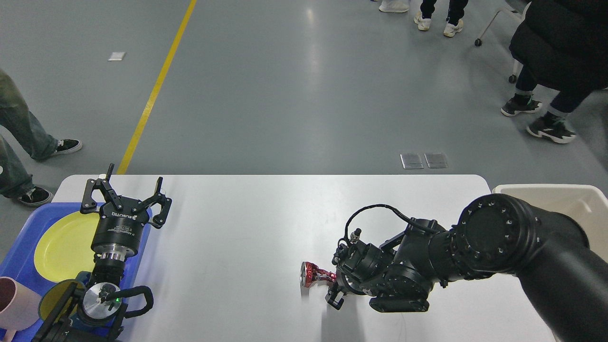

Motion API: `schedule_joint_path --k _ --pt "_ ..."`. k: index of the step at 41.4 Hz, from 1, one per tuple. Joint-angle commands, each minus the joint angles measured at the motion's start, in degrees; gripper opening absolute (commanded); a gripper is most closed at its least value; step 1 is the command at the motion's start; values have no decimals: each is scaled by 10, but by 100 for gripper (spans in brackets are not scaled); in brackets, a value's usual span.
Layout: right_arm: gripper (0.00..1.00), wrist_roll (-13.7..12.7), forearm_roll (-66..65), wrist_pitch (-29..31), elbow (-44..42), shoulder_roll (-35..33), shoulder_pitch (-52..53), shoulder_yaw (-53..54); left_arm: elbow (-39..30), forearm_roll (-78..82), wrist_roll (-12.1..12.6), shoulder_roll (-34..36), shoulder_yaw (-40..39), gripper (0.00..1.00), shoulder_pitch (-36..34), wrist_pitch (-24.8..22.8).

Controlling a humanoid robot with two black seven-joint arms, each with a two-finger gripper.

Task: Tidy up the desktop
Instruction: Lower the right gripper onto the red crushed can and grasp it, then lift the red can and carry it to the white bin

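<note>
White desktop (247, 228) fills the lower half of the view, rounded far corners, grey floor beyond it. Left gripper (124, 192) points level over the desktop's left edge, its two fingers spread wide with nothing between them. Beneath and beside it, on the desktop's left end, a blue tray (21, 237) carries a yellow plate (64, 244); a pink cup (14, 306) and a smaller dark-yellow dish (50, 299) show at the tray's near end, partly hidden by the arm. Right arm reaches in low from the right across the desktop, wrist bent toward the left. Right gripper (332, 289) sits down at the surface, just beside a small crumpled red can (313, 274) lying on its side, silver end facing left. One fingertip shows near the can's right end, the rest is dark and end-on; cannot tell whether the fingers are apart, pressed together or gripping the can. A beige bin (570, 199) sits off the desktop's right corner, partly behind the arm's big joint. On the floor: a yellow line (156, 88), two metal floor plates (423, 160), several people's legs and shoes at the edges.
</note>
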Motion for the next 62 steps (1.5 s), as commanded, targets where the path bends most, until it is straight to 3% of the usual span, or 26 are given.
schedule_joint_path --k 1,6,24,33,42,52,62 --pt "23 -2 1 1 -2 0 1 -7 0 0 0 0 0 97 0 0" --pt "0 -4 2 2 -1 1 3 -20 0 0 0 0 0 97 0 0" --pt "0 -6 129 6 5 -4 33 -30 0 0 0 0 0 97 0 0" --pt "0 -4 259 14 65 -40 124 -37 0 0 0 0 0 97 0 0" --pt "0 2 426 95 130 -101 249 -49 0 0 1 -1 0 97 0 0" --pt "0 2 618 302 163 -193 414 -75 -1 0 1 -1 0 97 0 0" --pt "0 2 711 334 235 -250 563 -159 0 0 1 -1 0 97 0 0"
